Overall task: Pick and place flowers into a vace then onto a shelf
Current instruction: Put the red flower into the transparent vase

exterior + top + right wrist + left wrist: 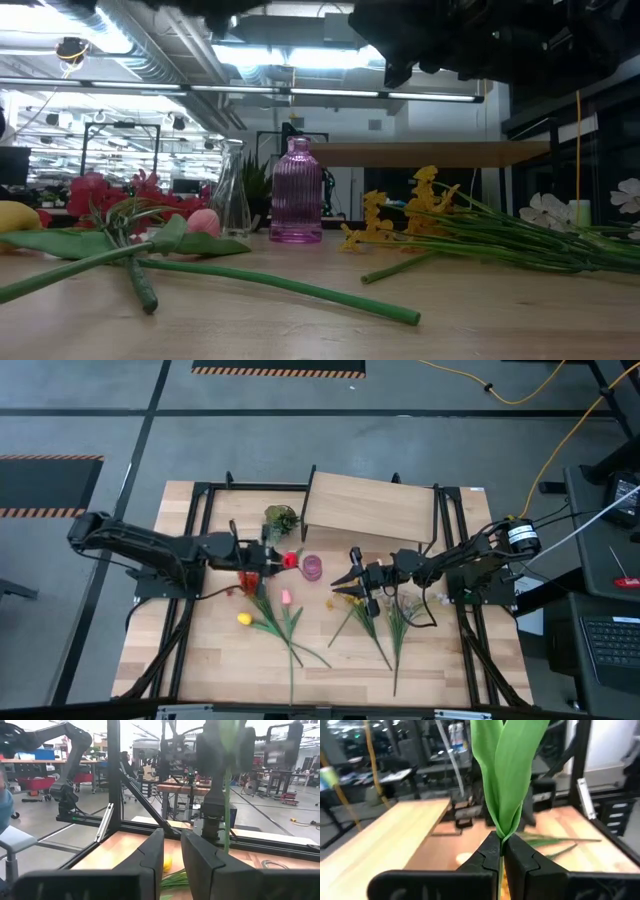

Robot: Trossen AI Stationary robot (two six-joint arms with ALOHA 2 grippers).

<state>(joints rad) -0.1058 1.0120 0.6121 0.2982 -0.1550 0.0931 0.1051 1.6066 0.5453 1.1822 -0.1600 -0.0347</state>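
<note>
Pinching flower stem (506, 780) — left jaws

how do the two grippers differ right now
Grip: the left gripper is shut on a green flower stem; the right gripper holds nothing, its fingers slightly apart.
Place: the left gripper is by the red blossom and pink vase; the right gripper is over the yellow flowers.
Shared: both hang above the tabletop in front of the shelf.

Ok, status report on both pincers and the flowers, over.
Left pincer shut on a red flower stem. Right pincer empty above yellow flowers. Pink vase empty.
</note>
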